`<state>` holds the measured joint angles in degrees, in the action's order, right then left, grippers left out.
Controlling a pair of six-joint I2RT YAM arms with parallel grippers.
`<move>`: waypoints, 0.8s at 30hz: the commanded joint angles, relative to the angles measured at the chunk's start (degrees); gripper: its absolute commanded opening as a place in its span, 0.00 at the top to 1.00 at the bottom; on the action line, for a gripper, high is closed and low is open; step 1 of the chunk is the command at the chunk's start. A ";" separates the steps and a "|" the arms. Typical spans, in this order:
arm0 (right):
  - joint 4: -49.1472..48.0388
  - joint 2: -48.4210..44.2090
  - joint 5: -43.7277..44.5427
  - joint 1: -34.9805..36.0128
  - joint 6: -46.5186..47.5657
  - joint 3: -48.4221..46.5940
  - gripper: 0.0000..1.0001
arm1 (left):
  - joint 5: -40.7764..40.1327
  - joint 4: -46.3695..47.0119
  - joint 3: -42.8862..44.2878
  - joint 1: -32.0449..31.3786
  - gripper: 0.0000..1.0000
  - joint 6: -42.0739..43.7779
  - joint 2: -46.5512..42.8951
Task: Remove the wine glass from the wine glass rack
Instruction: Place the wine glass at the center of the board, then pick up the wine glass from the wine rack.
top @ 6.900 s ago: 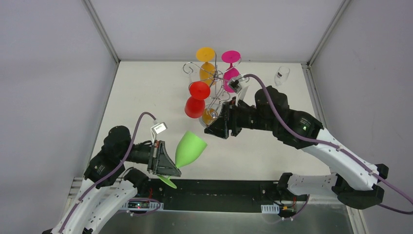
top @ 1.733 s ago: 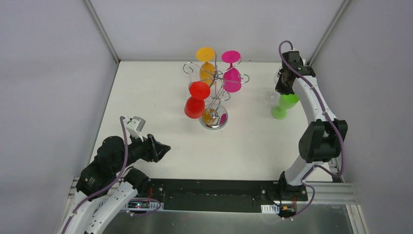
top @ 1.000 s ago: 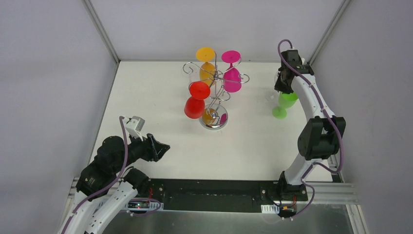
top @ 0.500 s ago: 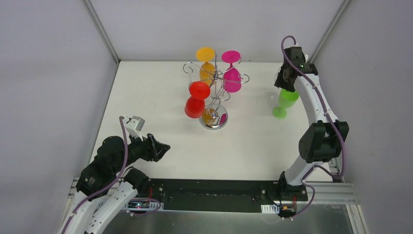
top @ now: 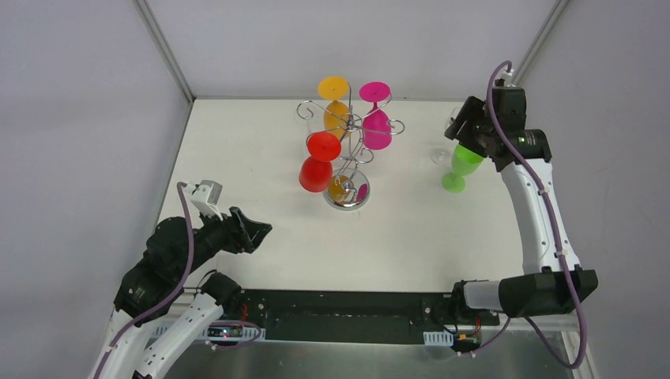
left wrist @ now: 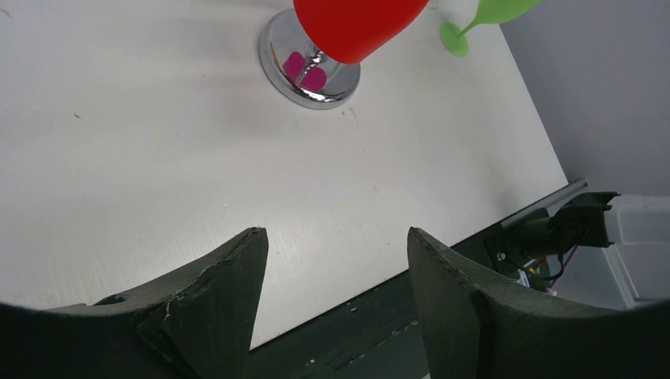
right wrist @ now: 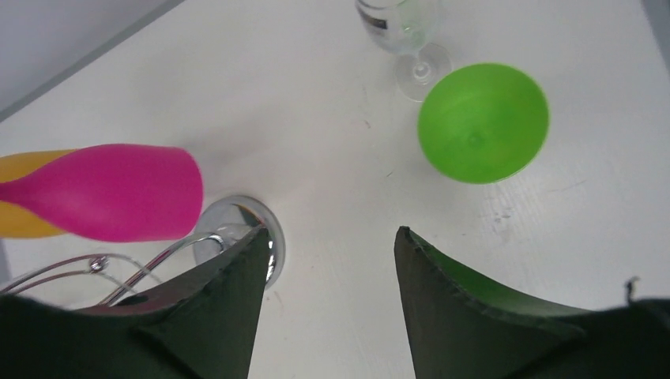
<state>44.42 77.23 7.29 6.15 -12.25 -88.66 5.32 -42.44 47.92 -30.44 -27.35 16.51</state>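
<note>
Bright, even light, faint soft shadows, all views sharp.

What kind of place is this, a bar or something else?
Probably a robot test cell in a lab, not a bar: a left arm and a right arm bolted at the edge of a white table, plain grey walls close around it, and a wine glass rack as a prop.

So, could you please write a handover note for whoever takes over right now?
The left tool is open and empty, over the table, near left. The right tool is open and empty, above the green wine glass, which stands upright at the right beside a clear glass, off the wine glass rack. A red glass, orange glass and pink glass hang upside down on it. Remaining: probably those three.
</note>
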 commanded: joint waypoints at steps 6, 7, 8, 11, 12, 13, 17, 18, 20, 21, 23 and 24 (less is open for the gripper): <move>-5.33 -7.35 -13.38 0.10 -6.03 3.96 0.36 | -3.12 3.91 7.33 -0.44 0.31 -6.85 7.11; -5.21 -7.84 -13.14 0.09 -5.84 4.02 0.36 | -3.12 4.12 8.63 -0.42 0.31 -7.75 8.05; -5.08 -8.40 -13.14 0.04 -5.78 4.21 0.36 | -3.05 4.38 9.53 -0.41 0.31 -8.52 9.04; -6.04 -10.61 -14.98 0.11 -7.13 6.03 0.35 | -3.64 4.96 12.85 -0.41 0.31 -11.21 12.39; -6.71 -11.53 -16.13 0.04 -8.05 7.18 0.35 | -3.65 5.18 13.90 -0.41 0.31 -12.06 13.59; -7.40 -12.36 -17.12 0.05 -8.80 8.27 0.35 | -3.65 5.43 14.93 -0.41 0.31 -13.07 14.76; -8.85 -15.62 -15.62 0.07 -9.36 12.05 0.35 | -2.70 7.58 18.03 -0.41 0.31 -17.47 18.99; -8.86 -16.30 -15.26 0.06 -9.29 12.60 0.35 | -2.26 8.46 18.56 -0.41 0.31 -18.54 19.97; -9.33 -17.59 -15.36 0.09 -9.73 13.61 0.35 | -0.84 10.53 19.30 -0.41 0.31 -20.60 21.76; -9.74 -18.24 -15.70 0.09 -10.25 14.37 0.35 | -0.16 11.59 19.65 -0.41 0.31 -21.62 22.93; -10.32 -19.26 -16.63 0.09 -11.11 15.11 0.35 | 1.06 13.35 20.34 -0.41 0.32 -23.55 24.90; -10.42 -19.67 -16.84 0.10 -11.33 15.34 0.35 | 1.68 13.92 20.62 -0.41 0.32 -24.68 26.06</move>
<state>37.78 60.16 -8.03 6.15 -21.37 -74.28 3.62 -34.48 65.84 -30.44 -46.06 39.11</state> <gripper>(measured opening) 0.650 0.687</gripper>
